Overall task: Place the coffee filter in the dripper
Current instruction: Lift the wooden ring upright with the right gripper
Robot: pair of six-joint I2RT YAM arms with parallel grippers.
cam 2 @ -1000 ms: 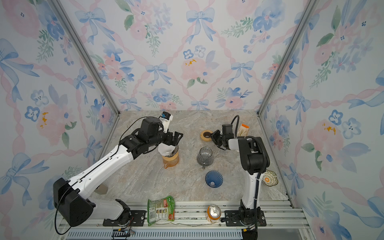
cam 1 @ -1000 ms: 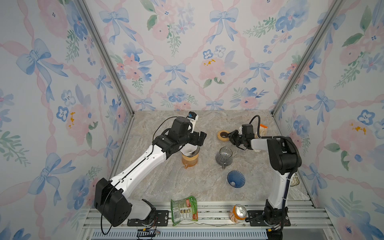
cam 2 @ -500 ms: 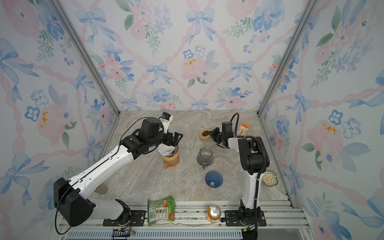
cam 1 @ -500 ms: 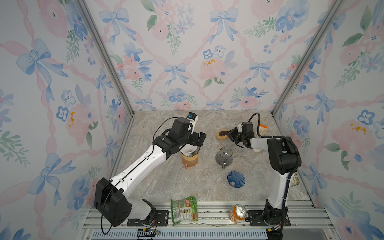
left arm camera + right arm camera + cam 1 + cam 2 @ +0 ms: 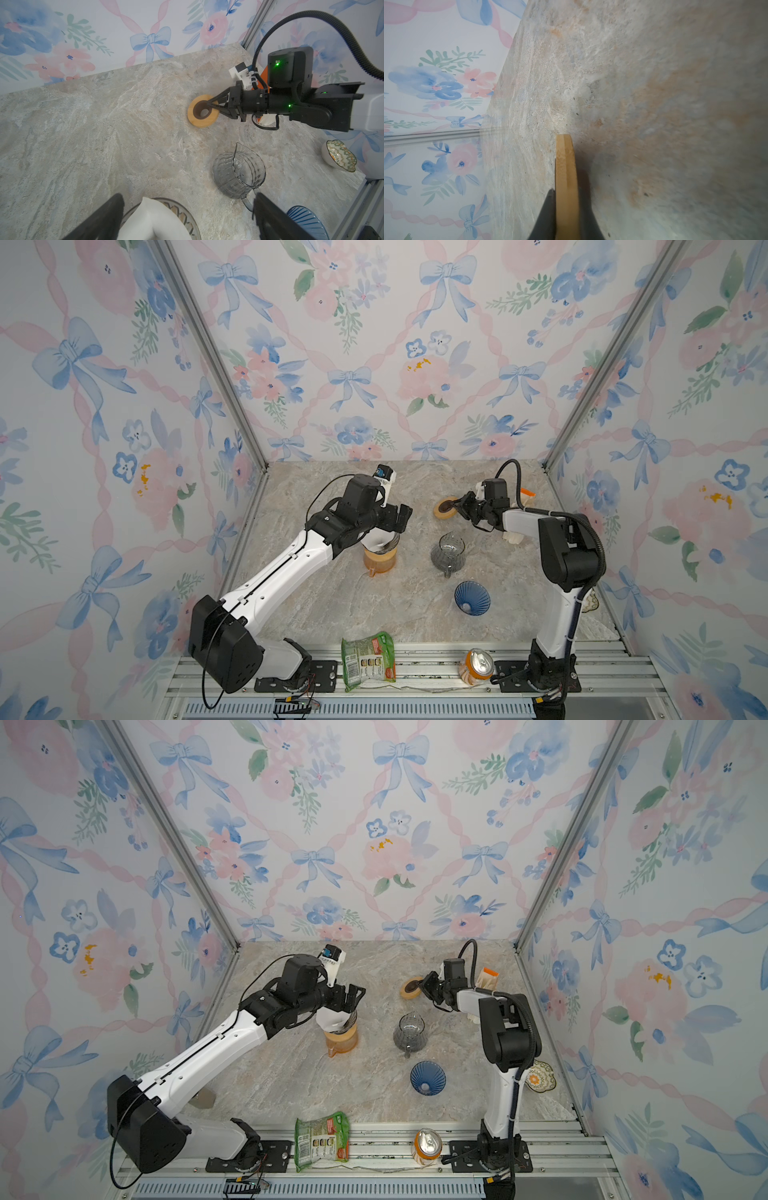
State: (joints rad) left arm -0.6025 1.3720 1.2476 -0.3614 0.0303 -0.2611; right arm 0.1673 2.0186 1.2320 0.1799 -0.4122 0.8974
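We found the left claw (image 5: 400,517) fully open, holding nothing, directly above the white coffee filter (image 5: 149,222). The filter sat in the glass dripper (image 5: 188,217), left of centre in both top views. The right claw (image 5: 214,104) gripped a wooden ring (image 5: 199,122), above and right of centre, at the table (image 5: 104,124). We judged the filter light, soft and crushable, best pinched gently at its upper edge.

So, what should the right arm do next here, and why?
Probably lift the wooden ring a little more: the right gripper is pinched on its rim and has already tilted it up from the tabletop. The left gripper hangs open over the filter, already sitting in the dripper.
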